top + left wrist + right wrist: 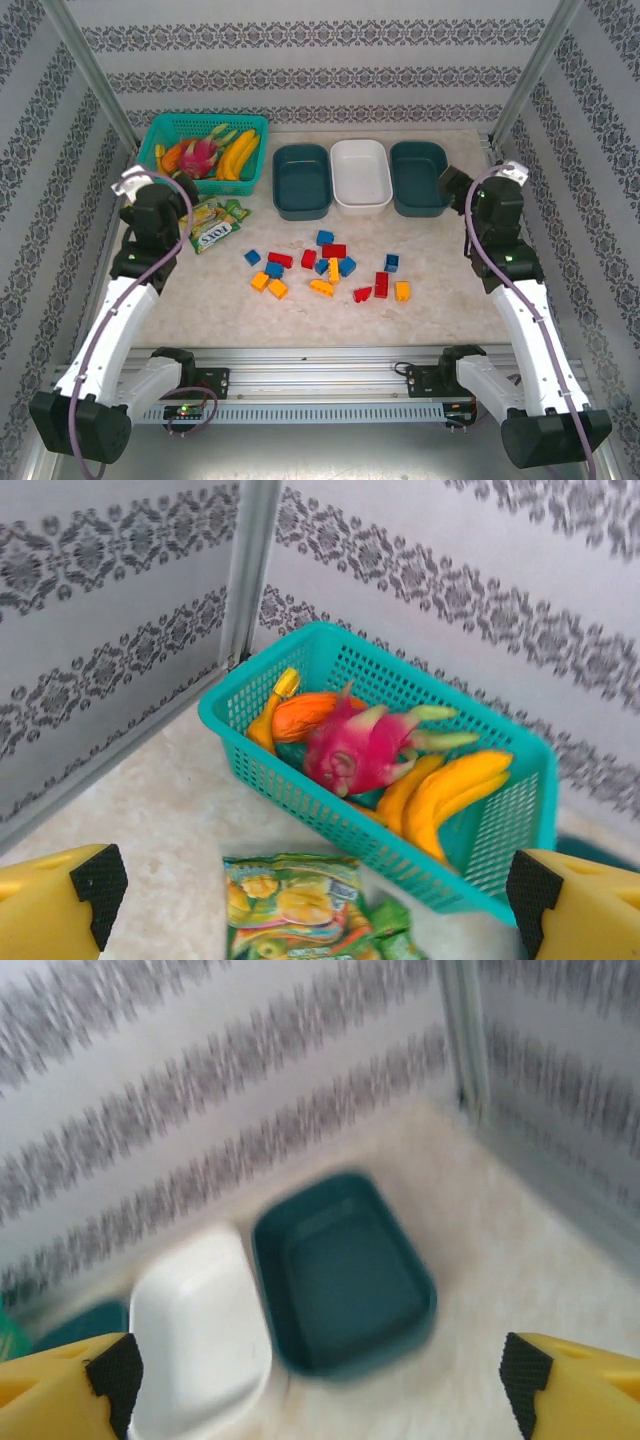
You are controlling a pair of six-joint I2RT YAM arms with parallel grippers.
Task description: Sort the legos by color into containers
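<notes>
Top external view showed the legos (334, 251) lying loose in a scatter of red, blue and yellow-orange on the middle of the bench (430, 310), well apart from both arms. Beyond them, along the far edge, the three containers stood side by side in a row: the left teal tub (301, 180), the white tub (360, 175) and the right teal tub (418, 178), each just beside its neighbour. A turquoise mesh basket (205, 150) holding toy fruit (237, 155) sat at the far left corner, with a green snack packet (215, 230) on the bench near it.

From the left wrist camera, the left tool (317, 892) was spread wide with nothing between its fingers, raised over the snack packet and facing the basket. The right wrist view was blurred, but the right tool (320, 1378) also stood wide apart and held nothing, hanging just to the right of the right teal tub and facing it and the white tub.
</notes>
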